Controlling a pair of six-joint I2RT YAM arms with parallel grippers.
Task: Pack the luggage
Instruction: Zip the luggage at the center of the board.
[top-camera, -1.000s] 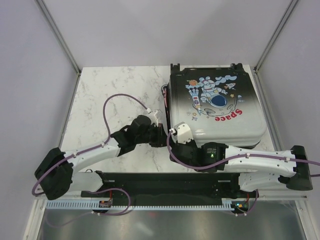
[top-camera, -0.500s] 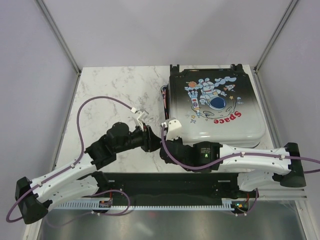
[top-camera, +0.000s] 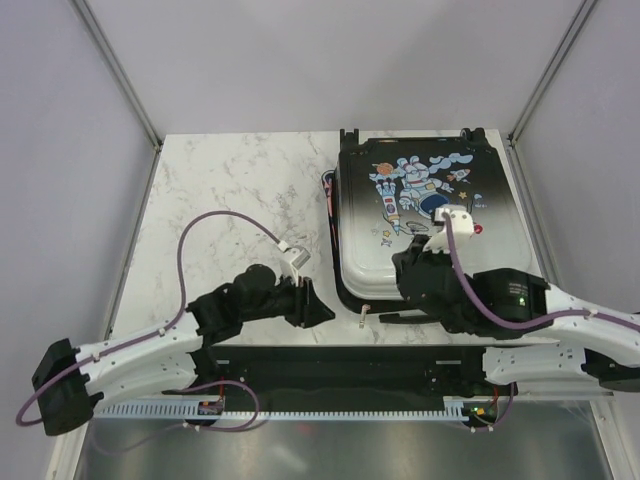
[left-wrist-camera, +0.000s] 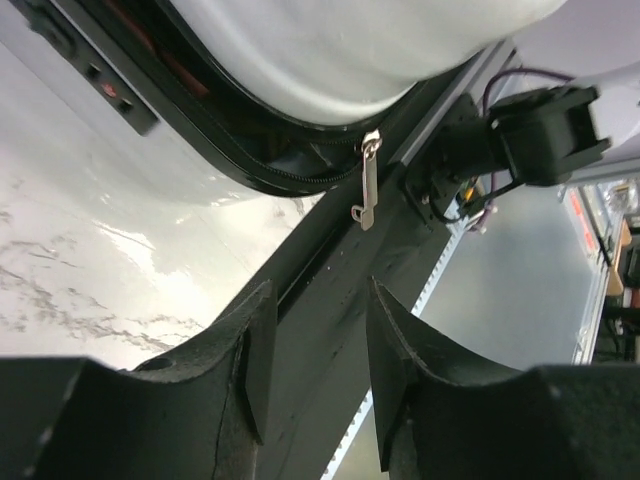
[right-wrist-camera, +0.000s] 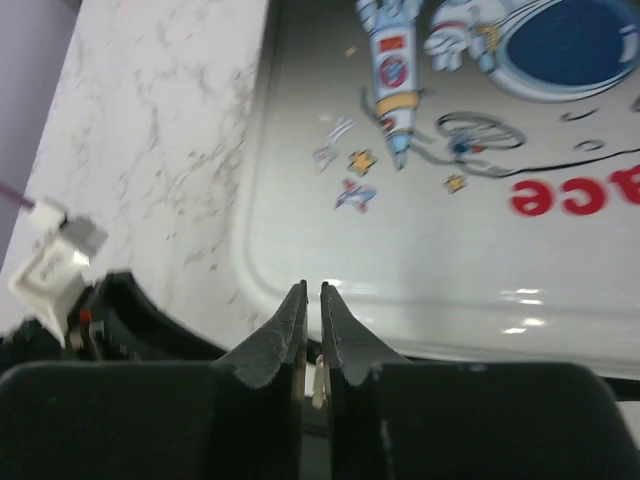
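Note:
The luggage (top-camera: 400, 190) lies flat at the back right of the table, astronaut print up and lid down on its base. A red strip shows in the left seam. Its silver zipper pull (top-camera: 362, 317) hangs loose at the front-left corner, also seen in the left wrist view as the pull (left-wrist-camera: 368, 185) under the white shell (left-wrist-camera: 350, 50). My left gripper (top-camera: 322, 311) (left-wrist-camera: 320, 290) is open and holds nothing, just short of the pull. My right gripper (top-camera: 398, 285) (right-wrist-camera: 312, 288) hovers over the shell's front edge (right-wrist-camera: 450, 250). Its jaws are a slit apart, with the pull (right-wrist-camera: 318, 385) below them.
The marble tabletop (top-camera: 230, 190) stretches left of the case. A black rail (top-camera: 300, 365) runs along the near edge by the arm bases. Purple cables (top-camera: 215, 222) loop off both arms. Slanted frame posts (top-camera: 120, 70) stand at the back corners.
The left gripper pulled back toward the near edge and opened. The right arm swung from the case's front-left corner up over its front edge, its jaws parting slightly.

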